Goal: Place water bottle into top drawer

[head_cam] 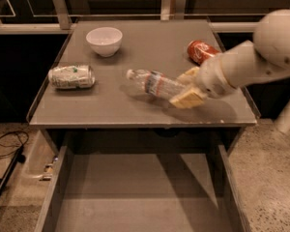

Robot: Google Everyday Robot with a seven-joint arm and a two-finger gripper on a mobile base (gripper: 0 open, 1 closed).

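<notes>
Gripper (pixel 181 88) spotted over right-front part of tabletop (pixel 111 112), tan fingers (pixel 188 98) pinched around base end of water bottle (pixel 152 82). Bottle held sideways, white cap pointed left toward silver-green can (pixel 71 76). Top drawer (pixel 135 197) seen pulled open below table, bottle not yet in it. Red soda can (pixel 200 51) and white bowl (pixel 104 40) parked further back.

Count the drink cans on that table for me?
2. A silver-green can lies at the left; a red soda can lies at the right rear, beside the arm. The gripper grips the water bottle between them.
</notes>
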